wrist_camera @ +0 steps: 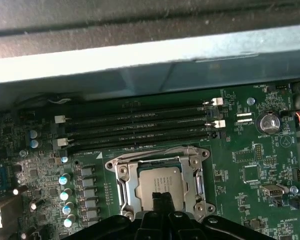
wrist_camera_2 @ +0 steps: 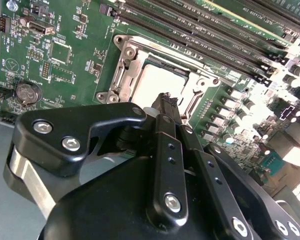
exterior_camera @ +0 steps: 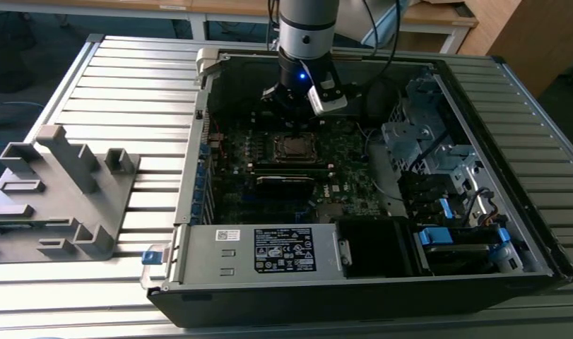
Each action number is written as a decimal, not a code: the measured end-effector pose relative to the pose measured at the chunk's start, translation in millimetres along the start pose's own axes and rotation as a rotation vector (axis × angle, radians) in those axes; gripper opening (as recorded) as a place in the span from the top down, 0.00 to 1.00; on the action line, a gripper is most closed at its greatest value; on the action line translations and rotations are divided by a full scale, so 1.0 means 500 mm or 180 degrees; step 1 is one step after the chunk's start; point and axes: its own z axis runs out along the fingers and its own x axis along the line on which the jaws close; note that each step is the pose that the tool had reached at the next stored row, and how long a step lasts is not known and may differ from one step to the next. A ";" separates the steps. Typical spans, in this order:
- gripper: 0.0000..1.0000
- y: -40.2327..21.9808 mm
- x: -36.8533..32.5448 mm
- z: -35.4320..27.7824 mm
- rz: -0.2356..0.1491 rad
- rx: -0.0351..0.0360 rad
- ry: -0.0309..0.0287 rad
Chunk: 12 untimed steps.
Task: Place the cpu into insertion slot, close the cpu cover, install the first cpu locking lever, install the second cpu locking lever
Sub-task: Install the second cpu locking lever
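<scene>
One gripper [wrist_camera: 162,200] over the cpu [wrist_camera: 157,179]; cpu cover [wrist_camera: 126,181] frames it.

Single silver-grey cylindrical robot arm [exterior_camera: 306,28] enters from the far side in the exterior view and points straight down. Wrist section black, with a small blue light lit on it. A small light-grey box is mounted on the wrist, on the exterior view's right.

Black metal two-finger gripper [exterior_camera: 297,129] hangs vertical below the wrist. In the second wrist view the gripper [wrist_camera_2: 166,101] shows bolted black linkage arms converging to narrow fingertips, pressed together with no gap visible. In the first wrist view the gripper [wrist_camera: 162,198] tips likewise meet at one point.
</scene>
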 end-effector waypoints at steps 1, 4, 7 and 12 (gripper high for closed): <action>0.90 0.000 0.000 0.000 0.0000 0.0000 0.0000; 0.90 -0.001 0.000 0.000 0.0000 0.0001 0.0000; 0.90 -0.001 0.000 -0.002 0.0000 0.0001 0.0000; 0.90 -0.001 0.000 -0.004 0.0000 -0.0001 0.0000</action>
